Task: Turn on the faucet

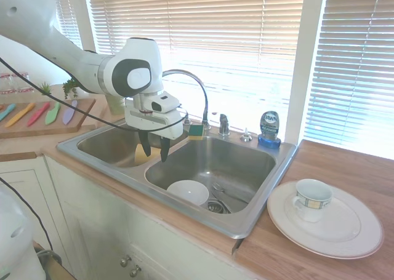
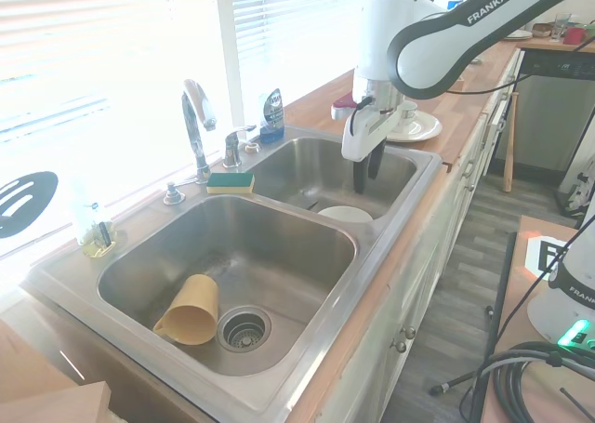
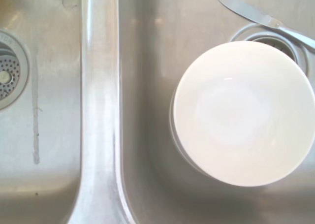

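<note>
Hanging over the front part of the sink [image 1: 280, 169], just above the divider between its two basins, the tool [image 1: 154, 152] points straight down with its two dark fingers spread wide and nothing between them. The faucet [image 1: 205, 123] stands on the sink's back ledge, by the window, also near the divider line. Its lever [image 1: 223, 124] sits on a short post just beside the spout's foot, toward the soap bottle [image 1: 269, 128]. So the lever lies behind the tool, toward the back edge of the worktop [image 1: 345, 163], and a little to the bottle's side. The tool hangs well apart from it. The lever's long axis I cannot tell for sure; in the second exterior view it seems to reach out toward the basin.

The basin below the lever holds a white bowl [image 1: 188, 192] near its front wall and a knife [image 3: 261, 18] by the drain. The other basin holds a tan cup [image 2: 189, 310] on its side, beside its drain. A sponge [image 2: 230, 182] lies on the back ledge at the faucet's foot. On the worktop past the sink's end a plate [image 1: 345, 234] carries a mug [image 1: 311, 199].

The coming move, I judge, is a reach back across the basin, clear of the arched spout.
</note>
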Controlling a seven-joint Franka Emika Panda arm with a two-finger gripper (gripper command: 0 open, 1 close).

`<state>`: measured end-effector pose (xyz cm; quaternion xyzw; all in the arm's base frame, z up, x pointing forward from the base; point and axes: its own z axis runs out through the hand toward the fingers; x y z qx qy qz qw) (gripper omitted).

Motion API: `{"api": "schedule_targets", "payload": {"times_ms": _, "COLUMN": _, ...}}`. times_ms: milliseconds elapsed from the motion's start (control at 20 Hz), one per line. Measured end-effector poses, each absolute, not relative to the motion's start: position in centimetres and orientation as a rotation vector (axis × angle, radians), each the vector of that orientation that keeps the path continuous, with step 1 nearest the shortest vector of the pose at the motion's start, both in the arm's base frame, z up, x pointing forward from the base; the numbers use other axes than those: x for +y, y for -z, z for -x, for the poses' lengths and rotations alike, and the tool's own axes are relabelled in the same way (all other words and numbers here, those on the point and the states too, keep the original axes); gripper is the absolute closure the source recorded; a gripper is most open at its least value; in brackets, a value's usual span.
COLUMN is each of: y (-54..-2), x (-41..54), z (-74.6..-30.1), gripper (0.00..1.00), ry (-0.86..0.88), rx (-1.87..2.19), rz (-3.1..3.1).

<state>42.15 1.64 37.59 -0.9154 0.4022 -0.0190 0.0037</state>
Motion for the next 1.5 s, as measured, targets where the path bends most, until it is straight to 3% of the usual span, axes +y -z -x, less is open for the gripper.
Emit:
{"api": "schedule_targets", "payload": {"times_ms": 850, "y": -37.8, "x": 0.6, "z": -43.6, "gripper": 1.00, "ry": 0.118, "rx": 1.278, "rz": 2.854}}
{"api": "schedule_targets", "payload": {"times_ms": 1500, "y": -39.0, "x": -0.8, "z": -60.5, "gripper": 1.00, "ry": 0.210, "rx": 1.275, "rz": 2.850}}
